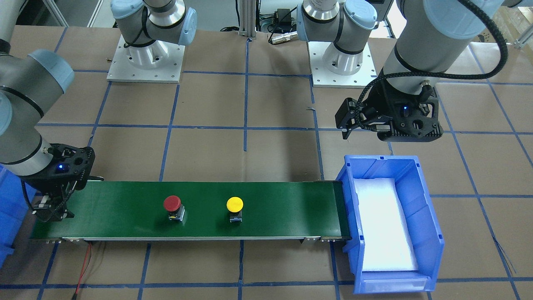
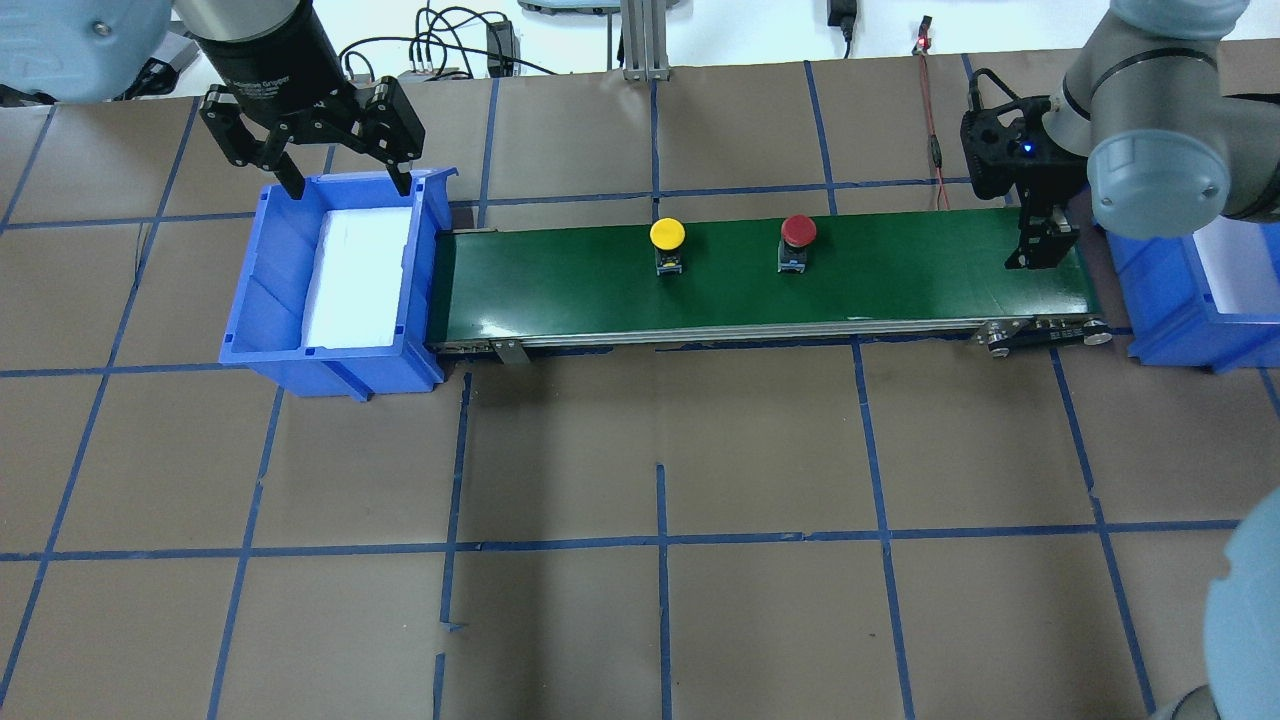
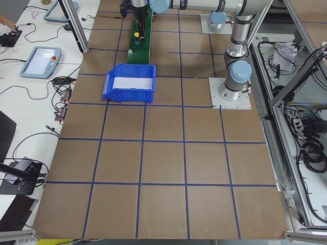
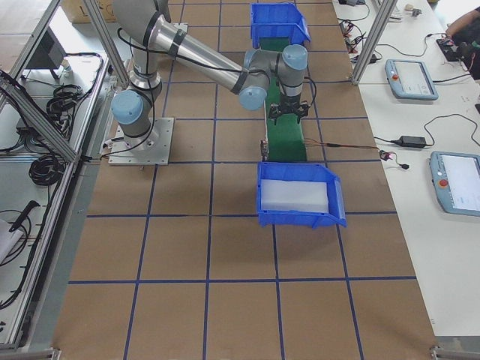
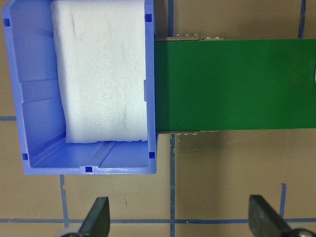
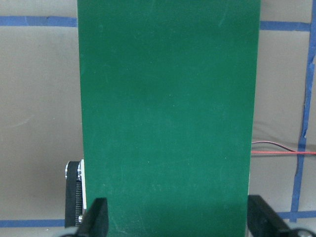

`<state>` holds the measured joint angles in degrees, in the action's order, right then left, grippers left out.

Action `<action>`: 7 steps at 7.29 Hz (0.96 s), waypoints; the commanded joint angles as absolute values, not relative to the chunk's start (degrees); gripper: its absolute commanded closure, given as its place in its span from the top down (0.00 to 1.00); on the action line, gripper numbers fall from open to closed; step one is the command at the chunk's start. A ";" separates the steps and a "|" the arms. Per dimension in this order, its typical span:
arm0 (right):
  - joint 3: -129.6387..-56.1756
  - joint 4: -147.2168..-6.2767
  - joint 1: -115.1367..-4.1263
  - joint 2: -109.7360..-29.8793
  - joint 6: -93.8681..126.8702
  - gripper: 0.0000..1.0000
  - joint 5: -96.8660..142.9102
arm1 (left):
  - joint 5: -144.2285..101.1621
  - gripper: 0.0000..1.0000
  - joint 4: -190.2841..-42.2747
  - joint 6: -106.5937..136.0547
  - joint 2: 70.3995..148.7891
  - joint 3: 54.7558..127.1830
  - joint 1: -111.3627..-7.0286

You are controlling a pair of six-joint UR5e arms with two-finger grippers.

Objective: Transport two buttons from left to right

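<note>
The red button [image 1: 172,203] [image 2: 798,231] and the yellow button [image 1: 234,204] [image 2: 667,235] stand upright on the green conveyor belt [image 1: 116,216] [image 2: 560,290], near its middle and apart from each other. My left gripper [image 2: 348,186] [image 1: 364,131] is open and empty, above the far edge of the blue bin [image 2: 262,280] at the belt's left end. In the left wrist view its fingertips [image 5: 98,217] are wide apart. My right gripper [image 2: 1040,245] [image 1: 52,211] is open and empty, low over the belt's right end. Its wrist view shows bare belt [image 6: 168,108].
The left bin [image 1: 416,200] [image 5: 29,98] holds only a white foam pad [image 5: 103,69]. A second blue bin [image 2: 1160,300] [image 1: 8,216] stands at the belt's right end. A red cable [image 1: 85,266] runs off the belt there. The table is brown paper with a blue tape grid.
</note>
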<state>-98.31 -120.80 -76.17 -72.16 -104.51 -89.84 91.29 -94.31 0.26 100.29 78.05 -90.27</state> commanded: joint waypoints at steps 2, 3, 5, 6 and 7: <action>-100.45 -121.03 -77.60 -72.51 -104.24 1.00 -89.30 | 91.23 1.00 -94.31 0.26 100.37 78.05 -90.26; -100.28 -120.85 -78.04 -72.68 -104.24 1.00 -89.04 | 91.23 1.00 -94.31 0.26 100.28 78.05 -90.26; -98.71 -120.32 -77.87 -71.81 -105.55 1.00 -87.01 | 91.23 1.00 -94.31 0.26 100.37 78.05 -90.26; -98.01 -120.15 -77.87 -71.55 -105.47 1.00 -87.36 | 91.23 1.00 -94.31 0.26 100.37 78.05 -90.26; -97.48 -119.89 -77.70 -71.54 -105.47 1.00 -87.71 | 91.23 1.00 -94.31 0.26 100.28 78.05 -90.26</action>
<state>-98.27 -120.20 -77.83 -71.68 -105.41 -87.41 91.23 -94.31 0.26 100.35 78.05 -90.26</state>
